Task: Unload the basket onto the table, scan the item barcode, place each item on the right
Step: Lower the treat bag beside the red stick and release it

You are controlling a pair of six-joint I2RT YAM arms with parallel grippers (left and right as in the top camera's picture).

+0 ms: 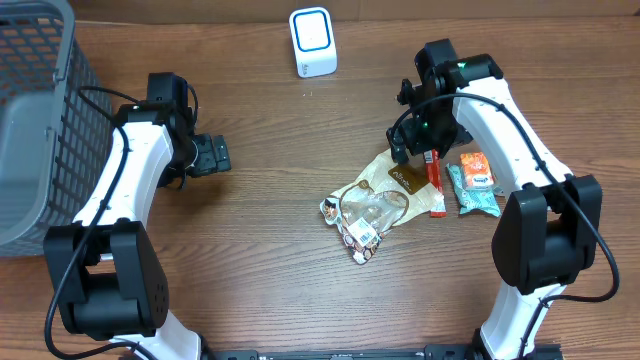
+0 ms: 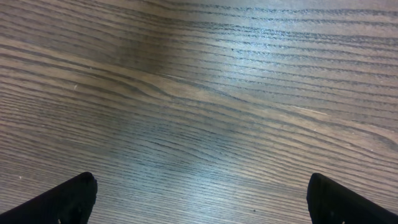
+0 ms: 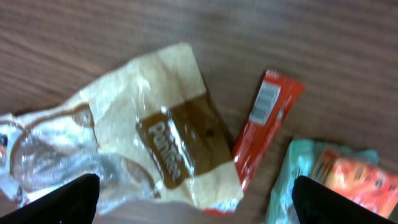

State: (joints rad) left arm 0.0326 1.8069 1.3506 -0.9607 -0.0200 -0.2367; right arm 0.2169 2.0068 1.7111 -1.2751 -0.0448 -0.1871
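A beige and brown snack bag (image 1: 385,190) (image 3: 155,124) lies crumpled at table centre, with a clear window at its lower left end. Beside it lies a red stick packet (image 1: 436,185) (image 3: 264,124) whose white barcode label (image 3: 267,102) faces up. My right gripper (image 1: 415,150) (image 3: 199,205) hangs open just above the bag's upper end and the red packet, its jaws wide apart and holding nothing. My left gripper (image 1: 213,155) (image 2: 202,196) is open over bare wood at the left. A white barcode scanner (image 1: 312,42) stands at the back of the table.
A teal and orange packet (image 1: 472,185) (image 3: 329,180) lies right of the red stick. A grey wire basket (image 1: 40,130) fills the far left edge of the table (image 1: 280,280).
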